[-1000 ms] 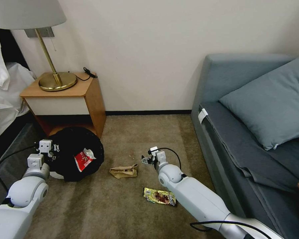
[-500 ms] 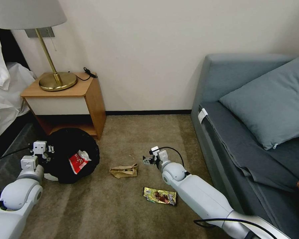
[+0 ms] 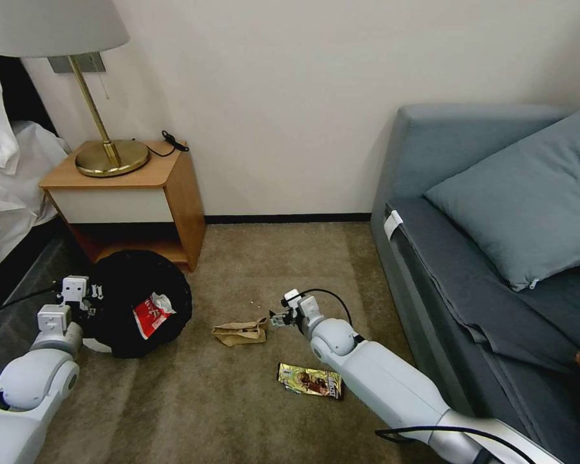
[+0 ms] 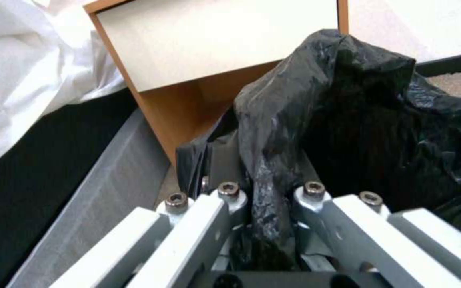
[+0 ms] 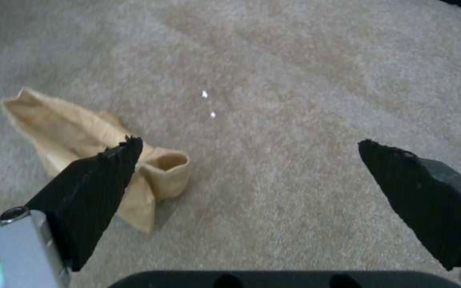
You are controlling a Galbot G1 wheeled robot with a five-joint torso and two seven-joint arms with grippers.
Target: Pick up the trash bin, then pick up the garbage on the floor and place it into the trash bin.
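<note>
One crumpled brown paper bag [image 3: 240, 332] beside gaping right end effector [image 5: 246, 156]

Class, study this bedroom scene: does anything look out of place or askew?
Yes. A crumpled brown paper bag and a gold candy wrapper litter the carpet, with pale crumbs nearby. The trash bin is tilted, its liner pinched by the left gripper.
</note>
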